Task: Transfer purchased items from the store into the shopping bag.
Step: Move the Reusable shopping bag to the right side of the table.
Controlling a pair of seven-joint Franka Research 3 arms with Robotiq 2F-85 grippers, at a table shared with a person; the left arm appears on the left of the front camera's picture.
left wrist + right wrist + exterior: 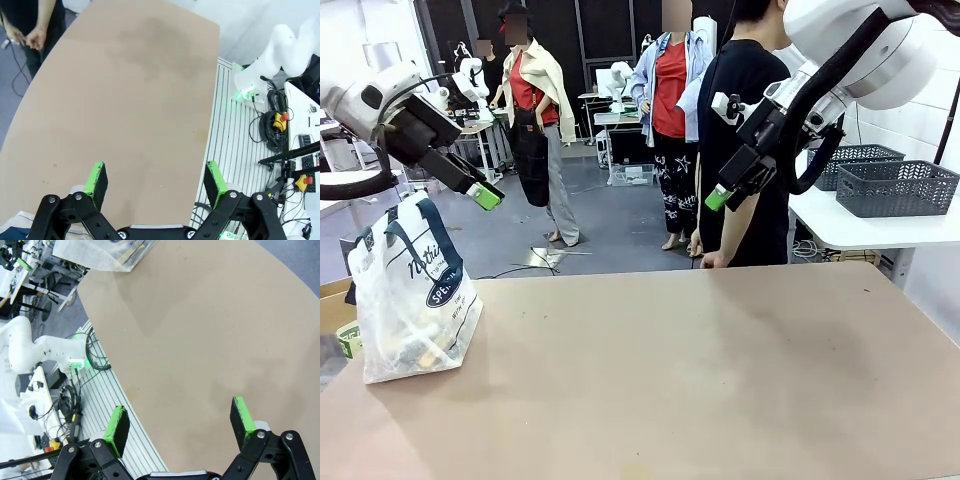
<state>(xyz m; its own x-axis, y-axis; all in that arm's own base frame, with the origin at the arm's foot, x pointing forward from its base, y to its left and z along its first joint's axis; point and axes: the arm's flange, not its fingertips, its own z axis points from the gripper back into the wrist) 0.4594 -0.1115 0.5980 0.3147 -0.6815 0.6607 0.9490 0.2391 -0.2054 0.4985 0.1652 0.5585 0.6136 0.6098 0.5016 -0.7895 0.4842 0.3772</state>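
My left tool (155, 182) hangs above the counter (700, 370) with its jaws spread wide and nothing between them. My right tool (182, 422) is likewise wide open over the counter's right side. The shopping bag (412, 295) stands at the counter's left edge, with items (425, 352) showing dimly inside.

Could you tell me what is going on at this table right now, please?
Nothing is being handled at this moment. The shopping bag stands at the table's left edge with small items showing through its plastic. The left gripper hangs open in the air beside the bag, and the right gripper is raised and open too, holding nothing. A person stands at the far side, hands down.
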